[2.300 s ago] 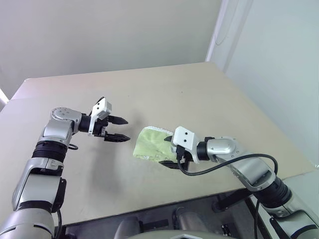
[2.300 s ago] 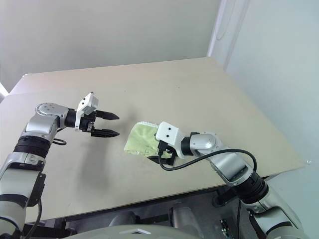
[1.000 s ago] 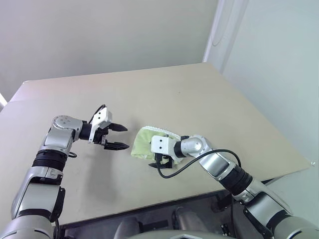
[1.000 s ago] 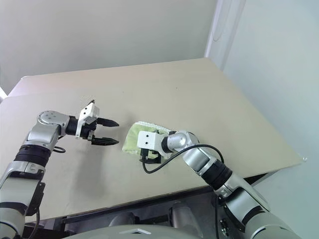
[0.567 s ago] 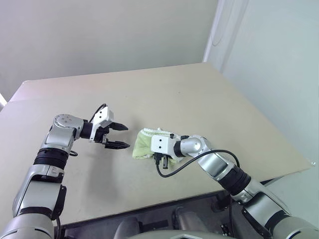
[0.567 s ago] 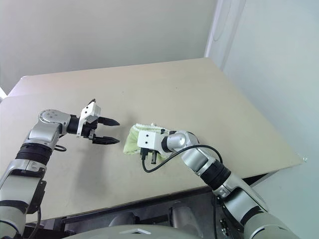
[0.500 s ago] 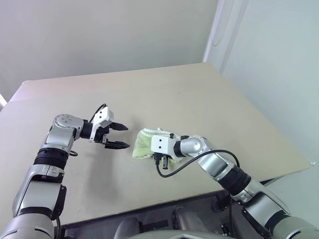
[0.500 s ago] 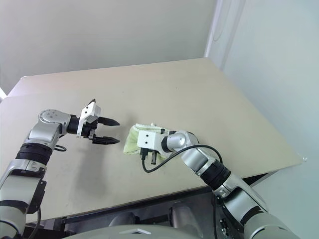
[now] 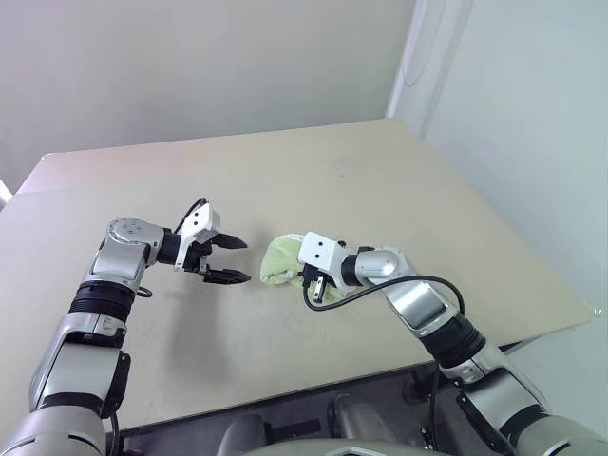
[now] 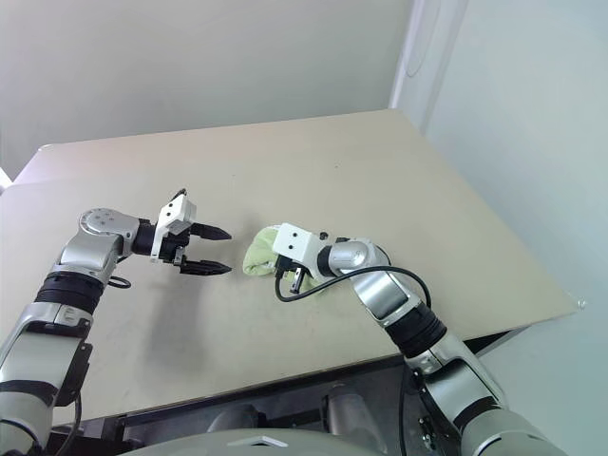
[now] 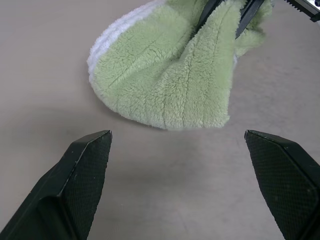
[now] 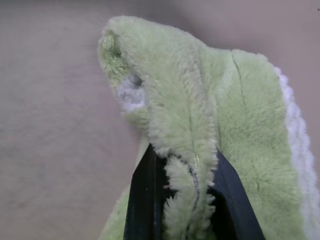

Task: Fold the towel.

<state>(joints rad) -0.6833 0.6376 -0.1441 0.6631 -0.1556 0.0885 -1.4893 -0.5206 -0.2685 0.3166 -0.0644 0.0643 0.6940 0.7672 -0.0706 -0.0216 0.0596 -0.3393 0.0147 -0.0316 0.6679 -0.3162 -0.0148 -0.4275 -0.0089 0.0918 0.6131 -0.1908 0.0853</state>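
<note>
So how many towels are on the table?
1. The towel lies near the middle of the table, pinched and lifted at one edge by the right tool. No other cloth in view.

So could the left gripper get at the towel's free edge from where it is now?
Probably yes. The left gripper stands open, facing the towel, with only bare table between them; the right gripper, shut on the towel, grips the far side.

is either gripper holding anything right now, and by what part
The right gripper is shut on the towel, pinching a bunched fold at its near edge. The left gripper is open beside the towel, holding nothing.
</note>
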